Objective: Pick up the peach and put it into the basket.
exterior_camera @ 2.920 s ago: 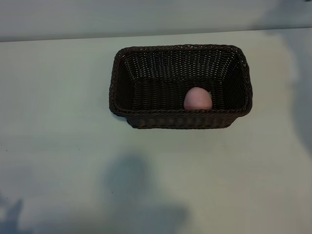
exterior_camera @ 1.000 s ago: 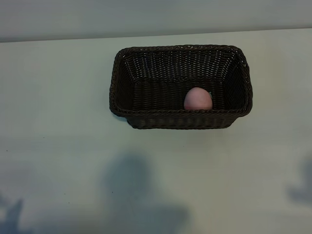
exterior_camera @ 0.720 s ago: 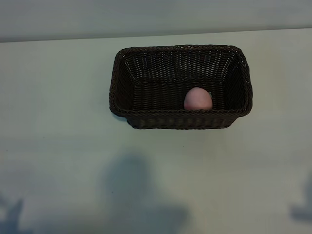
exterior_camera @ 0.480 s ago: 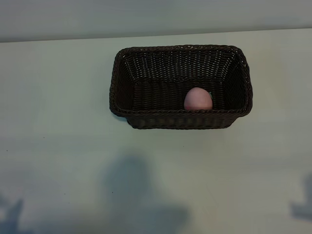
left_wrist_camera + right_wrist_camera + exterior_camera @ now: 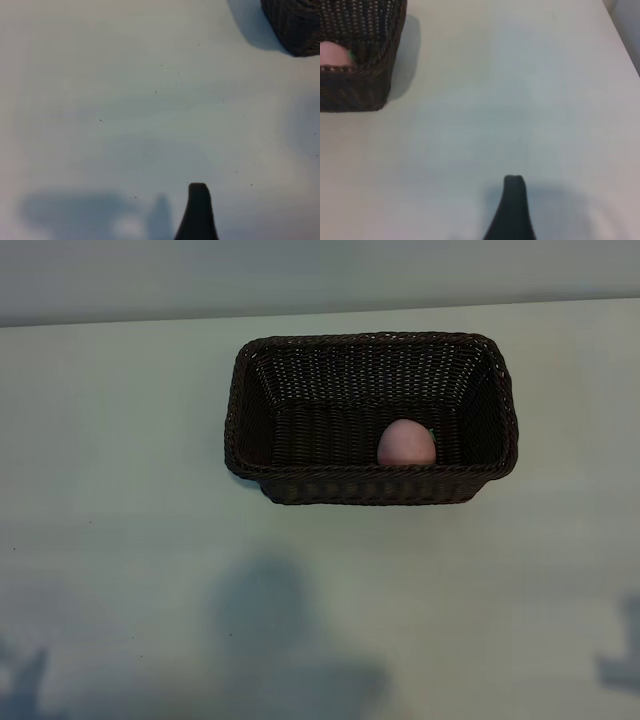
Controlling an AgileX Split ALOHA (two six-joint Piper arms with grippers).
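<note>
The pale-pink peach (image 5: 406,443) lies inside the dark-brown wicker basket (image 5: 370,484), against its near wall and right of centre. The right wrist view catches a slice of the peach (image 5: 334,54) over the basket's rim (image 5: 355,70). Neither arm shows in the exterior view; only their shadows fall on the table. In each wrist view a single dark finger shows, the left one (image 5: 198,212) and the right one (image 5: 512,207), over bare table with nothing beside it. Both grippers are shut, well away from the basket. A corner of the basket (image 5: 295,25) shows in the left wrist view.
The pale table (image 5: 120,540) spreads out on all sides of the basket. Its far edge (image 5: 120,322) runs just behind the basket. In the right wrist view a table edge (image 5: 620,40) lies far out from the finger.
The peach and basket have not moved. The shadow at the table's right edge has slid down to the near right corner.
</note>
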